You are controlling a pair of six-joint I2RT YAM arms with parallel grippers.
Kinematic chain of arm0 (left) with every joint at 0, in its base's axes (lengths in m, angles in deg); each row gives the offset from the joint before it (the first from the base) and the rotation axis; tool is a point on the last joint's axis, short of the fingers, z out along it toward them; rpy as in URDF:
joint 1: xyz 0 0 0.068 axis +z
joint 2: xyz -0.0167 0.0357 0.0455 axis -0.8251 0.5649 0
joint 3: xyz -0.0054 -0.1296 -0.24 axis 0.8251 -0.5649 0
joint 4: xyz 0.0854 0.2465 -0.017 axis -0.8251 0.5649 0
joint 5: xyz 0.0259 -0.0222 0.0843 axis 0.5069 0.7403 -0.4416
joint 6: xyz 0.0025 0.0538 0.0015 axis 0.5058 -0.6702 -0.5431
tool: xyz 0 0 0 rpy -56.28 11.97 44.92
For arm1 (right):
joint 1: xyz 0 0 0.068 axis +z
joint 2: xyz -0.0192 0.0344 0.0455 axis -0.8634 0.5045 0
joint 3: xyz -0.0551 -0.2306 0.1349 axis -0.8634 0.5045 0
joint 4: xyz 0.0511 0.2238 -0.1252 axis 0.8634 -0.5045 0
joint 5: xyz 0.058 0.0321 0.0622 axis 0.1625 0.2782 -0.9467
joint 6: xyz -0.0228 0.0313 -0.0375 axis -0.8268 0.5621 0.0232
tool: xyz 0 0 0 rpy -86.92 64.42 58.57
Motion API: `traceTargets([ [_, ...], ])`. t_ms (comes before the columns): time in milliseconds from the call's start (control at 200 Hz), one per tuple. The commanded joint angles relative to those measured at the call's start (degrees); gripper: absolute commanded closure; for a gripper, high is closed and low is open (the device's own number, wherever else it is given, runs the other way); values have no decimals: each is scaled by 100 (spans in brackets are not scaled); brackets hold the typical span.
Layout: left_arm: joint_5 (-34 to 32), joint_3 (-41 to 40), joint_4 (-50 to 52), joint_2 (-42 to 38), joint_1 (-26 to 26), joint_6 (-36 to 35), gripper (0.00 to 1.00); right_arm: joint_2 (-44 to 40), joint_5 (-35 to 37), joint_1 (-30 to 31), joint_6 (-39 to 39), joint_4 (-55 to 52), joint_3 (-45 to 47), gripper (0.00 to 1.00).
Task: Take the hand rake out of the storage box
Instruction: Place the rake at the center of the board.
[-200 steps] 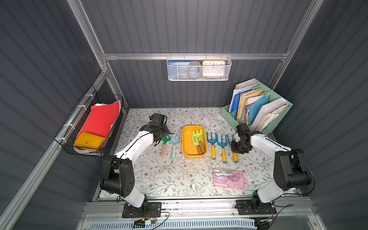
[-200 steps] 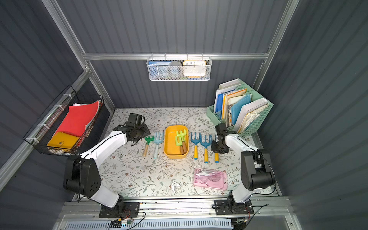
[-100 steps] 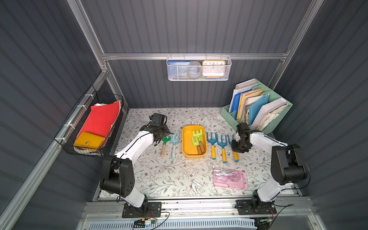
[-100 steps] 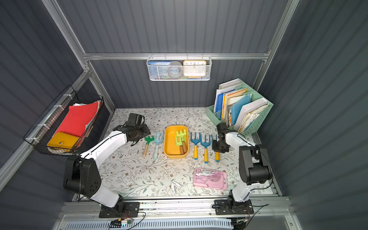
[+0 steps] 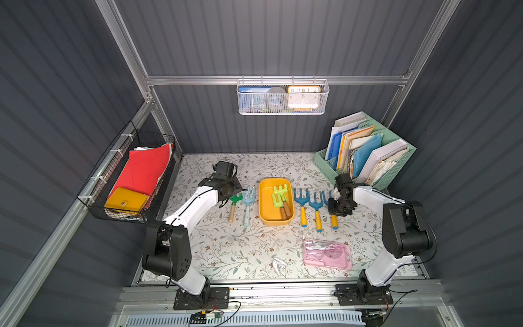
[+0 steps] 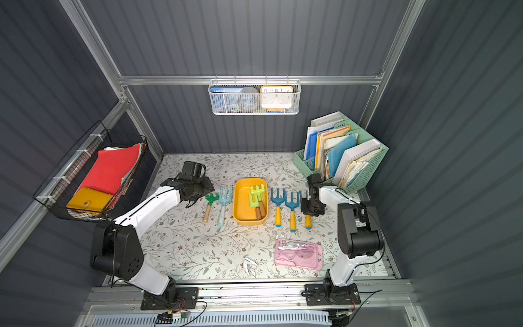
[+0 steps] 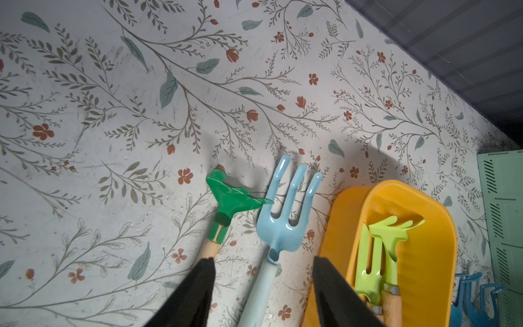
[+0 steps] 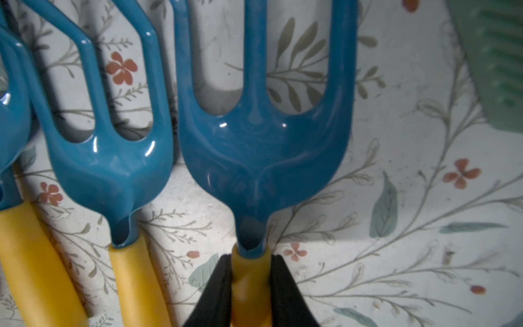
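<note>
Rake [image 5: 280, 189] in box [image 5: 263, 208], near left tool [image 7: 263, 260]

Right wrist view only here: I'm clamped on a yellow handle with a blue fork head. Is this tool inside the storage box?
Observer: No. That blue fork is outside the storage box, to its right, outermost of three.
Operator: Then what's in the box?
Observer: Two lime-green tools with wooden handles; the hand rake has its head at the back end.
Operator: And the left arm?
Observer: The left gripper is open and empty, above a pale-blue fork left of the box.
</note>
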Motion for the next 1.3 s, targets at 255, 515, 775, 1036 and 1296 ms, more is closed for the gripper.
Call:
traceTargets([
  [255, 131, -134, -7, -25, 27, -2, 39, 319, -25, -25, -112, -195, -233, 81],
  [515, 103, -4, 120, 1, 27, -22, 39, 400, 113, -15, -83, -229, -209, 78],
  [775, 132, -64, 93, -68, 27, -9, 39, 474, 165, -7, -90, -243, -201, 71],
  [1036, 161, -149, 33, -122, 27, 18, 39, 423, 201, -7, -103, -353, -329, 65],
  [1296, -525, 277, 261, -28, -251, -463, 40, -123, 401, 2, -81, -745, -733, 62],
])
